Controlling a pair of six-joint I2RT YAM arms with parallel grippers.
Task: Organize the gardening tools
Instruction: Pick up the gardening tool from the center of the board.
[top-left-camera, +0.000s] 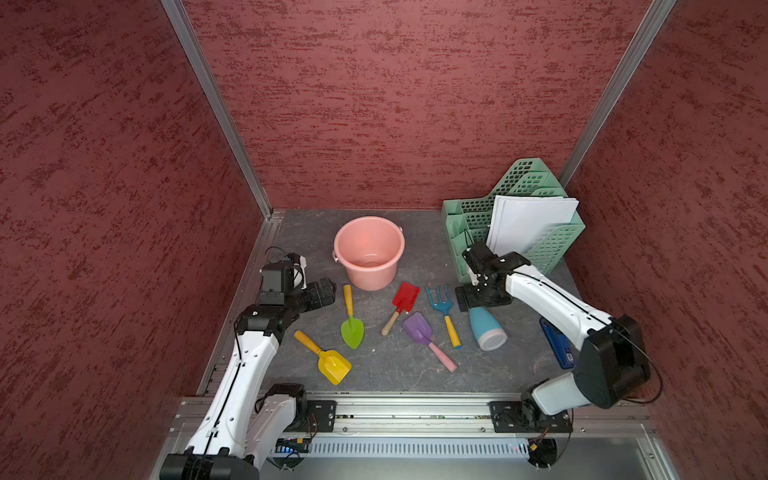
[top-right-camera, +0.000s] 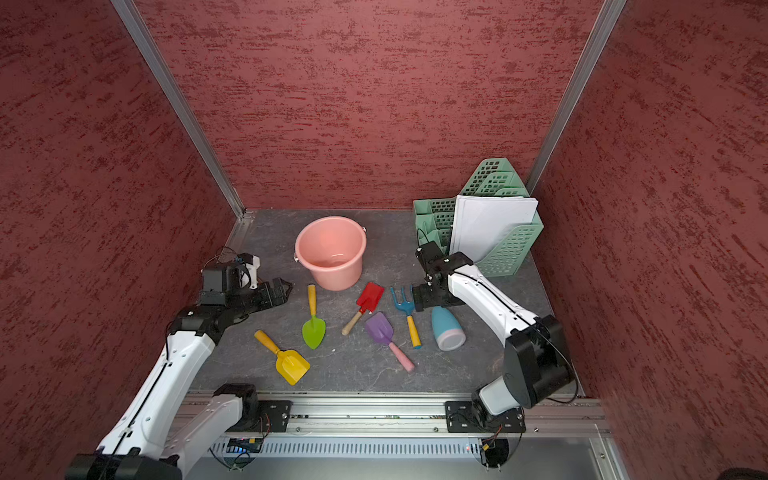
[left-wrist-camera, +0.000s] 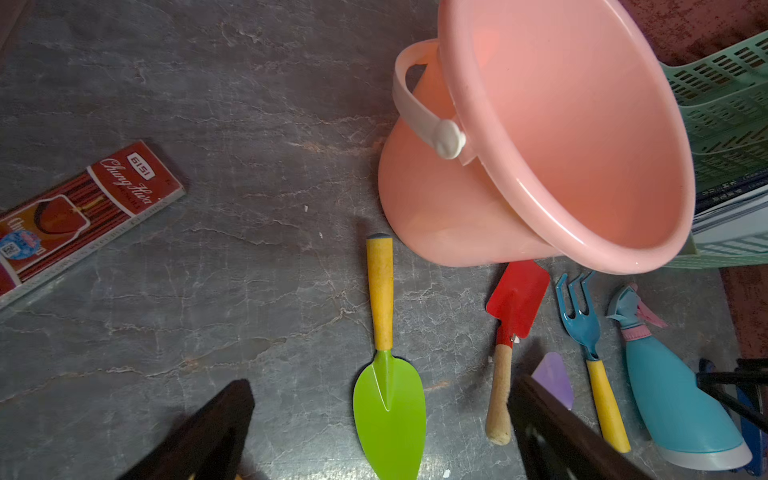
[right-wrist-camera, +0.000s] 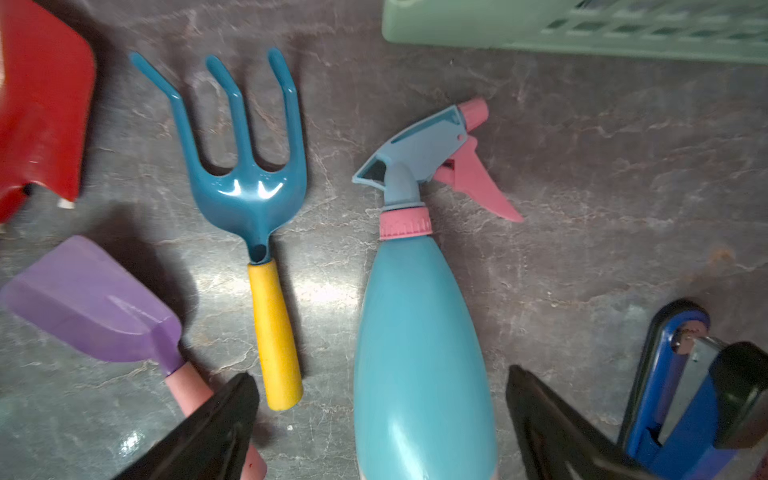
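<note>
— While both arms reach over the grey bench (top-left-camera: 395, 374), what is the left end effector (top-left-camera: 326, 293) holding?
— Nothing. At left of centre in both top views, its jaws stand apart and empty, just left of the yellow handle of the green trowel (top-left-camera: 352, 330).
— And the tools, left to right?
— All lie flat on the bench across the lower middle of the frame. The yellow scoop (top-left-camera: 334, 365) sits lowest and leftmost. The green trowel comes next, blade toward the bottom edge, handle tip near the upright pink bucket (top-left-camera: 370, 278) above it. Then the red scoop (top-left-camera: 405, 297), the purple scoop (top-left-camera: 417, 328) below it with its pink handle running to the lower right, and the blue fork (top-left-camera: 442, 305), tines toward the top.
— The spray bottle (top-left-camera: 486, 328)?
— It lies on its side just right of the fork, base toward the bottom edge. The right end effector (top-left-camera: 482, 299) hangs over its head end, jaws wide apart; the right wrist view shows the bottle between them, unclamped.
— Farther right?
— A dark blue stapler (top-left-camera: 557, 343) beside the right arm, and a green file rack (top-left-camera: 552, 245) holding white papers (top-left-camera: 528, 224) at upper right.
</note>
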